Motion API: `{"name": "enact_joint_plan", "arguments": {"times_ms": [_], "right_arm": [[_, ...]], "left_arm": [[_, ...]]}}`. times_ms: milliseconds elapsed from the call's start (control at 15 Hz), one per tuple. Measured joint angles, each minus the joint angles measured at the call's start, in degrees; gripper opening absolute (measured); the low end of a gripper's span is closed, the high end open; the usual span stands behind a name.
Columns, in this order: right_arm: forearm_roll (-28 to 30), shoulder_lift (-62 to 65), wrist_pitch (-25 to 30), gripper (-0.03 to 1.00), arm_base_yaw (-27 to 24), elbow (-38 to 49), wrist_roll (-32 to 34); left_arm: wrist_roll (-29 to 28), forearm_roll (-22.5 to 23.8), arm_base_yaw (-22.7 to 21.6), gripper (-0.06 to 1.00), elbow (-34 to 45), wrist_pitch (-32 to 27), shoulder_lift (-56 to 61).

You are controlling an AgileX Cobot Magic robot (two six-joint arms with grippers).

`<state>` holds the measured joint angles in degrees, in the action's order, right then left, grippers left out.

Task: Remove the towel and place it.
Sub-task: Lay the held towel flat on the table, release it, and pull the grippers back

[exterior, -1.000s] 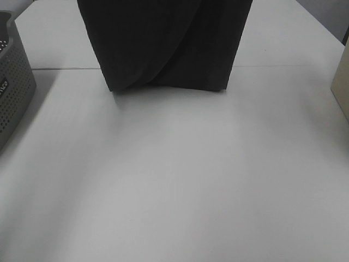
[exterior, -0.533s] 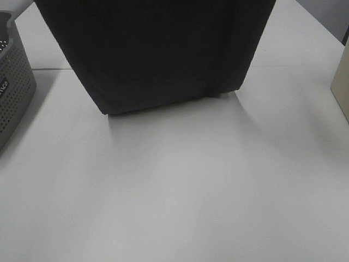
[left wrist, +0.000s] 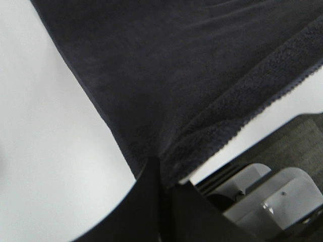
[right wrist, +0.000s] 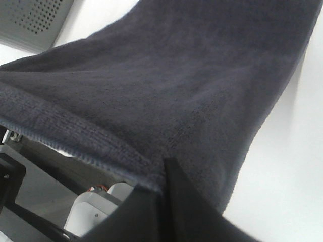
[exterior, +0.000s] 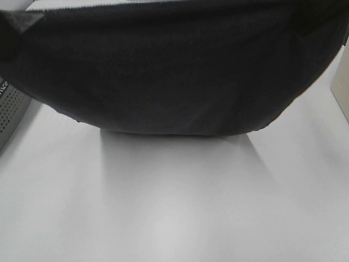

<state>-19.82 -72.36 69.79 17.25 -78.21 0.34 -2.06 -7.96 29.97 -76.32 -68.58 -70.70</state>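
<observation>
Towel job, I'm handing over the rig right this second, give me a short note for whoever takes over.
Tools: left tool shut on the towel by its hemmed edge; right tool shut on the far end.
Where: the towel hangs stretched wide between both tools over the white table, its middle sagging low. The grey basket sits at the left, partly behind it.
Done: towel picked up and spread.
Left: lay it down, open both tools.

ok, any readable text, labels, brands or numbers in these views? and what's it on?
Grey basket, white print on its wall at the left edge of the high view: only a sliver shows beside the towel, too cut off to read.
Towel, table, both wrist views: no text.
</observation>
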Motion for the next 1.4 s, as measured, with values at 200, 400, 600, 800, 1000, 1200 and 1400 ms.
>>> {"name": "enact_joint_plan", "arguments": {"times_ms": [200, 400, 600, 800, 1000, 1200, 1400], "right_arm": [[0.7, 3.6, -0.1, 0.02, 0.0, 8.3, 0.5], [0.1, 5.8, -0.2, 0.02, 0.0, 16.4, 0.5], [-3.7, 5.8, -0.2, 0.02, 0.0, 26.1, -0.6], [-3.9, 5.6, -0.2, 0.02, 0.0, 34.0, -2.6], [-3.8, 2.3, -0.3, 0.02, -0.1, 38.7, -5.8], [-6.0, -2.1, -0.4, 0.02, -0.1, 41.8, -9.7], [-7.1, -7.8, -1.1, 0.02, -0.1, 43.3, -12.3]], "left_arm": [[-1.4, -1.8, 4.8, 0.00, 7.2, 0.0, 1.0], [-2.8, -3.4, 7.8, 0.00, 13.6, 0.2, 1.0], [-2.9, -5.3, 8.0, 0.00, 19.0, 0.6, 0.7], [0.3, -8.5, 10.8, 0.00, 23.6, 0.7, -5.9], [2.1, -8.5, 13.8, 0.00, 23.7, 0.5, -12.9], [2.9, -8.4, 14.8, 0.00, 23.7, 0.2, -17.6], [5.0, -8.8, 15.0, 0.00, 23.7, -0.1, -22.3]]}}
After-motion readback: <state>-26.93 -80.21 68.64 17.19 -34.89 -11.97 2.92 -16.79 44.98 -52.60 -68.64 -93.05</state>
